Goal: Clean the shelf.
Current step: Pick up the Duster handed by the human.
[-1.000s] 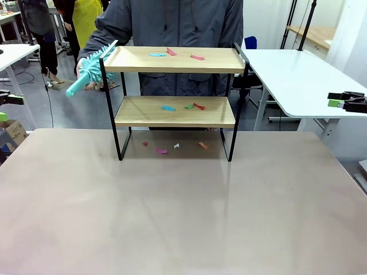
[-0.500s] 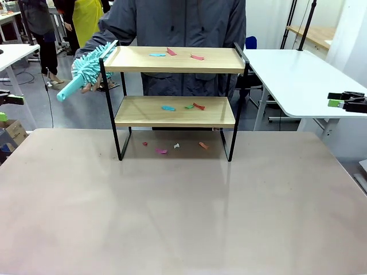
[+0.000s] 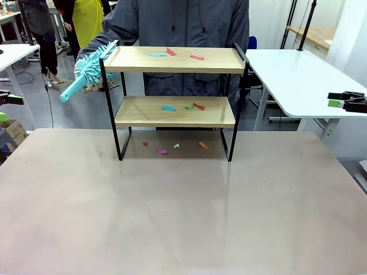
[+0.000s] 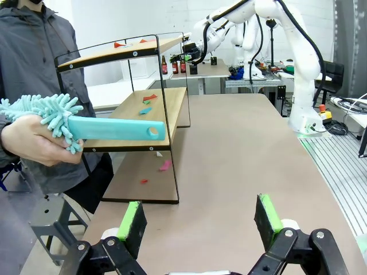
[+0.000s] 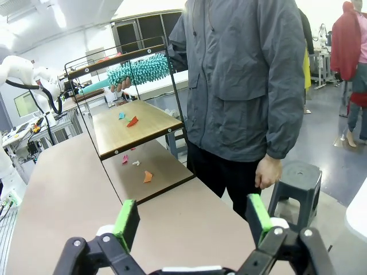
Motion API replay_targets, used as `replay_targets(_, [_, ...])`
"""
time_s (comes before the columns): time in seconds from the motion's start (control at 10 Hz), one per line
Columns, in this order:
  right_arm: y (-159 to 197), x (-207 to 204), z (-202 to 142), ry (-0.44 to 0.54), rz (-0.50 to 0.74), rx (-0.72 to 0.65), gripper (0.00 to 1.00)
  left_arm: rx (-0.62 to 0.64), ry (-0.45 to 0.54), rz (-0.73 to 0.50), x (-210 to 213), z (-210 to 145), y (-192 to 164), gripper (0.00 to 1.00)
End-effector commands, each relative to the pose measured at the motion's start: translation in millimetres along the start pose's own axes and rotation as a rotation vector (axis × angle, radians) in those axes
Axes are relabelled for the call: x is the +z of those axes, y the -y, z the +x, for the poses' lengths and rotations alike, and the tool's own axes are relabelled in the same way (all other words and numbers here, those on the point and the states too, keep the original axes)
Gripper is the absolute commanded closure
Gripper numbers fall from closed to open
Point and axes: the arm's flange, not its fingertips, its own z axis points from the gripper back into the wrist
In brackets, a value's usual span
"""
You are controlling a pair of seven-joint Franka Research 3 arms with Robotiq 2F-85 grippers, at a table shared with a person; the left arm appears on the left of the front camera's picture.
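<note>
Shifting slightly since a second ago, the duster (image 3: 86, 71) is hovering by the shelf (image 3: 143, 112), which is standing on the surface's (image 3: 183, 212) far side. From the left wrist, your left claw (image 4: 198, 220) is gaping wide, holding nothing. From the right wrist, your right claw (image 5: 192, 220) is gaping empty too. You're likely facing a light, rigid, tippy frame, so be steadying it by a side rail.

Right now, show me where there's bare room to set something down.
The table in front of the shelf is bare. Both boards are free at their right ends, past the paper scraps. Crowded: the board middles, the table under the shelf, and the upper left corner, beside the duster.
</note>
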Motion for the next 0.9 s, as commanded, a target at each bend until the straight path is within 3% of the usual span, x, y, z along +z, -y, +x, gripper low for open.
replay_targets(0.0, [-1.1,-1.6,2.5,0.006,0.0,0.003,0.0,-0.005,-0.013,-0.008,-0.4,-0.1,0.2,0.0])
replay_targets(0.2, [-1.1,-1.6,2.5,0.006,0.0,0.003,0.0,0.0,0.0,0.0,0.0,0.0,0.0,0.0])
replay_targets(0.5, [-1.1,-1.6,2.5,0.006,0.0,0.003,0.0,-0.012,-0.117,0.098,-19.8,92.3,15.2,0.0])
replay_targets(0.8, [-1.1,-1.6,2.5,0.006,0.0,0.003,0.0,0.207,-0.341,0.245,-68.8,176.4,35.3,0.0])
